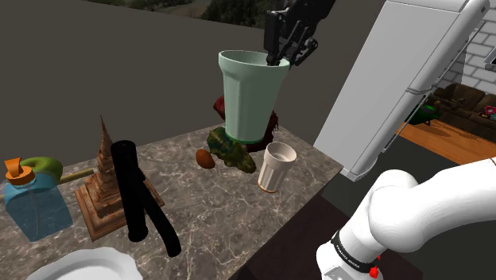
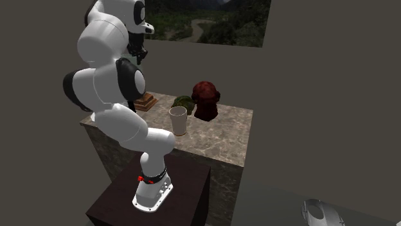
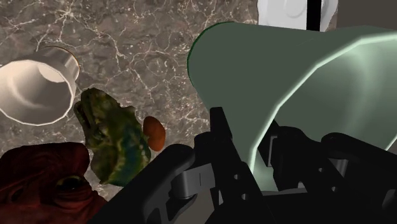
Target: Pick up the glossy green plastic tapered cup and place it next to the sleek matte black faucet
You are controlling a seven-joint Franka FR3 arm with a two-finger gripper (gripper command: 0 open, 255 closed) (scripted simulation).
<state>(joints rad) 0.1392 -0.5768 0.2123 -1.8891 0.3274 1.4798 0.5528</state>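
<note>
My gripper (image 1: 277, 56) is closed narrow on the rim of the green cup (image 1: 253, 94). In the wrist view one black finger (image 3: 218, 130) lies against the outside of the wall and the other sits inside the mouth, with the wall clasped between them. Nothing else touches the hand.

The cup hangs from that grip, raised off the marble counter (image 1: 215, 219), upright in the shoulder view. It is pale green with a soft sheen. It is wide at the mouth and tapers to a small base, and the sides are faintly faceted. Its inside wall catches a bright streak of light in the wrist view.

Below and just beside the cup's base sit a mottled green frog figure (image 1: 232, 153) and a small orange-brown lump (image 1: 205, 159) touching it. A dark red figure (image 2: 205, 99) is behind these, mostly covered by the cup in the shoulder view and cut off at the wrist view's edge. A white cup (image 1: 277, 167) stands upright near the counter's edge, apart from the frog.

The black faucet (image 1: 137, 191) stands well apart from the green cup, toward the shoulder view's left. Just beside it is a wooden tower model (image 1: 102, 187). A blue bottle (image 1: 33, 208) and a white dish (image 1: 79, 267), cut off by the frame, lie beyond.

In the second exterior view my own arm hides the hand and the cup.
</note>
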